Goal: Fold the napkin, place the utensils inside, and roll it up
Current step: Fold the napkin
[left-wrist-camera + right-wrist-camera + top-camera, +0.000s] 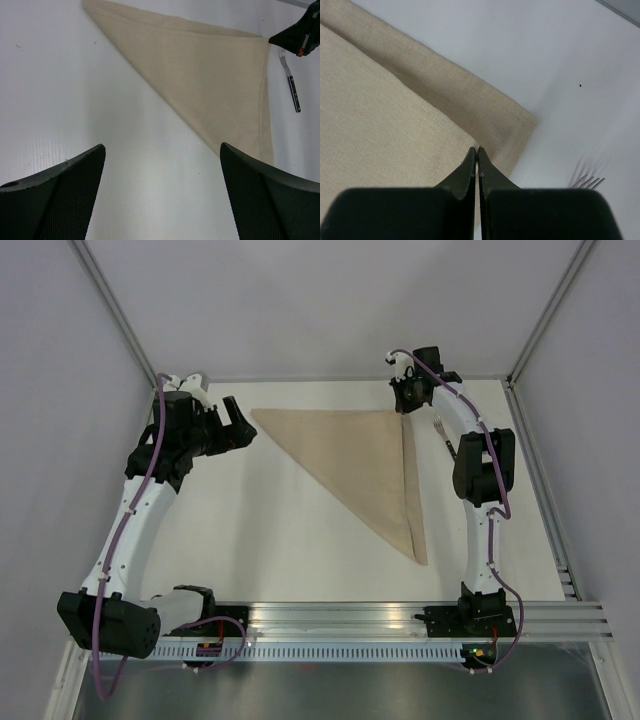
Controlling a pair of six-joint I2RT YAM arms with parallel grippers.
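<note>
Napkin (365, 455), folded triangular, lies far-centre on tabletop, fork (292, 82) just right of it; left gripper (238, 425) spread toward far-left corner, right gripper (478, 150) pressed together at napkin's far-right tip.

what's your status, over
Left claw open, clear of napkin. Right claw shut at its far right corner. Napkin folded in a triangle, fork beside it, not inside.

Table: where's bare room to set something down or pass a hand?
Widest bare patch: table between the diagonal edge of the napkin, left arm and front rail. Crowded at right: right gripper at the napkin's corner, fork beside it by the right arm.
</note>
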